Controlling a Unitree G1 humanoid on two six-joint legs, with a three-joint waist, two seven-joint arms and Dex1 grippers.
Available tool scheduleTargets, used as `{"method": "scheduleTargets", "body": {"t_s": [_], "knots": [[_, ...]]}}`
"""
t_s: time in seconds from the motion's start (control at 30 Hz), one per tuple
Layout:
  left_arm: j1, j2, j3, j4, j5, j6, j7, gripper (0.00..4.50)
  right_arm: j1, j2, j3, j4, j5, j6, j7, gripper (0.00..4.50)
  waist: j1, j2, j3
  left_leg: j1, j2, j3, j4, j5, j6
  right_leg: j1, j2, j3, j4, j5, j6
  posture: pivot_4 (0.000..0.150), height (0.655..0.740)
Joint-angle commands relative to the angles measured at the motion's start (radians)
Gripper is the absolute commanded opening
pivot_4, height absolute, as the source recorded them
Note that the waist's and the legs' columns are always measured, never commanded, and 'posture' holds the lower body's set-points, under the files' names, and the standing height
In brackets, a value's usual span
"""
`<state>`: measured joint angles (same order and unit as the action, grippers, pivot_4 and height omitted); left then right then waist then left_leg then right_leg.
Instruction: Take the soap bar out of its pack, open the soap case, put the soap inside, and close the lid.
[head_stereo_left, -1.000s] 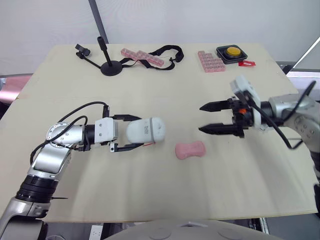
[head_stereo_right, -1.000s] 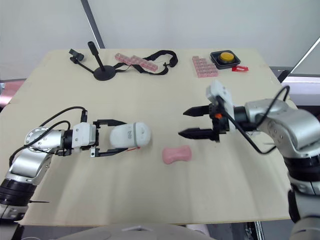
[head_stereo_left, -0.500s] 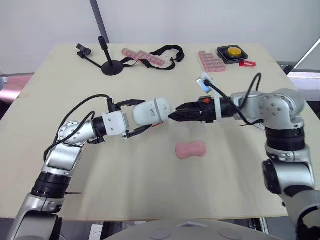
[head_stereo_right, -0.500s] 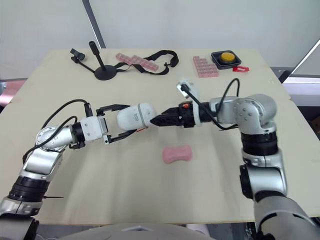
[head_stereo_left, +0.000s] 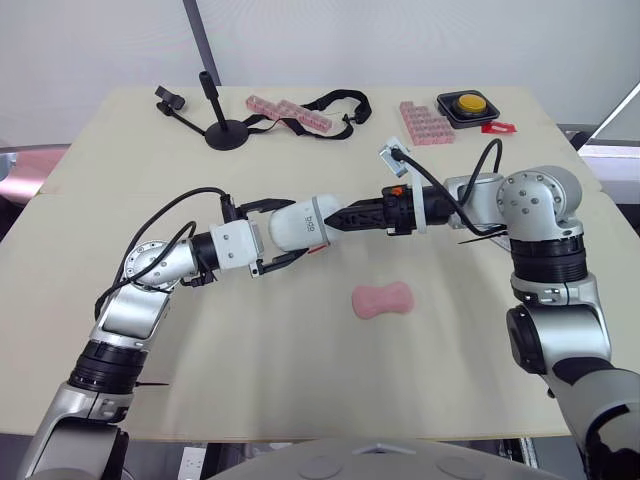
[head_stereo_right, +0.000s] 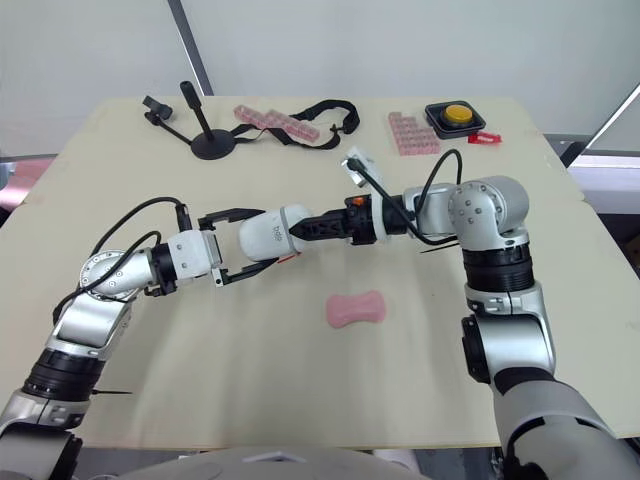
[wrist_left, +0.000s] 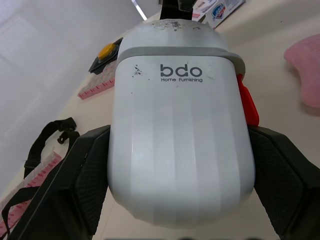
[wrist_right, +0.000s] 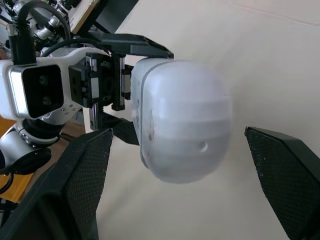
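the left gripper (head_stereo_left: 298, 230) has its black fingers (wrist_left: 75, 175) clamped on the two long sides of the white soap case (wrist_left: 177, 125), holding it off the table (head_stereo_left: 300, 390). a small red tab (wrist_left: 247, 102) sits on the case just inside one finger. the right gripper (head_stereo_left: 338, 219) meets the case's far rounded end, its fingers (wrist_right: 80, 180) spread wide to either side of it and apart from its surface. the pink soap bar (head_stereo_left: 383, 299) lies bare on the table, near the right fingers but clear of both pairs
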<state>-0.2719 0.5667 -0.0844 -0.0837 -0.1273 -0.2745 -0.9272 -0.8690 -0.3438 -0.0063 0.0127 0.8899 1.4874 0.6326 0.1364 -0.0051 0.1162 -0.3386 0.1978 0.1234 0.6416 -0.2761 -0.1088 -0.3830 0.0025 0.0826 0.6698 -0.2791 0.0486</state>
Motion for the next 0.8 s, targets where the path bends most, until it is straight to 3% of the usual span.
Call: {"method": "scheduleTargets", "body": {"t_s": [0.03, 0.2, 0.43, 0.5, 0.8], "knots": [[-0.011, 0.002, 0.003, -0.036, -0.026, -0.001, 0.002, 3.71, -0.032, 0.013, -0.023, 0.010, 0.004, -0.005, 0.005, 4.50, 0.000, 0.000, 0.000, 0.000, 0.000, 0.000, 0.000, 0.000, 0.000, 0.000, 0.000, 0.000, 0.000, 0.000, 0.000, 0.150, 0.7400], [-0.011, 0.004, 0.000, -0.040, -0.027, 0.004, 0.004, 3.71, -0.037, 0.022, -0.029, 0.023, 0.012, 0.015, 0.005, 4.50, 0.001, 0.000, 0.000, 0.000, 0.000, 0.000, 0.000, 0.000, 0.000, 0.000, 0.000, 0.000, 0.000, 0.000, 0.000, 0.150, 0.7400], [-0.004, 0.005, -0.002, -0.044, -0.027, 0.011, 0.006, 3.67, -0.040, 0.022, -0.020, 0.029, 0.008, 0.024, 0.014, 2.33, 0.001, 0.000, 0.000, 0.000, 0.000, 0.000, 0.000, 0.000, 0.000, 0.000, 0.000, 0.000, 0.000, 0.000, 0.000, 0.150, 0.7400], [-0.003, 0.006, -0.002, -0.044, -0.026, 0.013, 0.007, 3.67, -0.039, 0.018, -0.016, 0.028, 0.005, 0.026, 0.019, 1.96, 0.001, 0.000, 0.000, 0.000, 0.000, 0.000, 0.000, 0.000, 0.000, 0.000, 0.000, 0.000, 0.000, 0.000, 0.000, 0.150, 0.7400], [-0.004, 0.005, -0.003, -0.044, -0.027, 0.019, 0.009, 3.67, -0.032, 0.004, -0.001, 0.023, 0.014, 0.044, 0.045, 1.96, 0.001, 0.000, 0.000, 0.000, 0.000, 0.000, 0.000, 0.000, 0.000, 0.000, 0.000, 0.000, 0.000, 0.000, 0.000, 0.150, 0.7400]]}}
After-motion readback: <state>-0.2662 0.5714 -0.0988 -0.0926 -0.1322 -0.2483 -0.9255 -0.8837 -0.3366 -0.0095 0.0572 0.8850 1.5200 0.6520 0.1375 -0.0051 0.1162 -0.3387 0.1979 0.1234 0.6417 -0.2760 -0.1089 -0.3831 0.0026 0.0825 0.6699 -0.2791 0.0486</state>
